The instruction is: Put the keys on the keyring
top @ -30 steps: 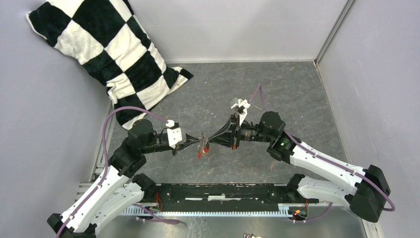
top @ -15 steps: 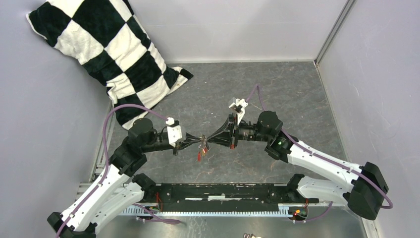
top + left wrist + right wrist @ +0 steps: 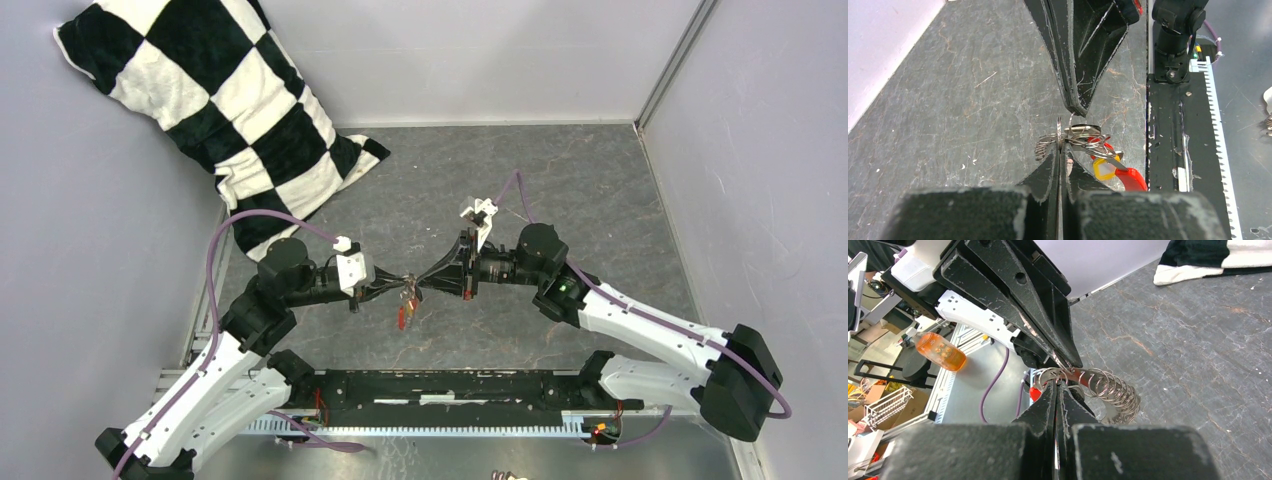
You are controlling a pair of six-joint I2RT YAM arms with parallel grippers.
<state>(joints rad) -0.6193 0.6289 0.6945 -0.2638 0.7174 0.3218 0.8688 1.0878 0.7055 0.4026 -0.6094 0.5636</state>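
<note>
- Hanging in mid-air over the table [image 3: 600,190], the keyring [image 3: 1087,136] is a tangle of silvery loops sitting right between the two arms' tips.
- A yellow-headed key [image 3: 1104,169] and a red-headed key [image 3: 1130,180] dangle just under it, off the surface.
- Left gripper [image 3: 1061,150]: jaws together, pinching a thin loop of the keyring edge-on.
- Right gripper [image 3: 1056,385]: jaws together too, tip touching the same bunch from the opposite side. Can't tell which piece it's nipping.
</note>
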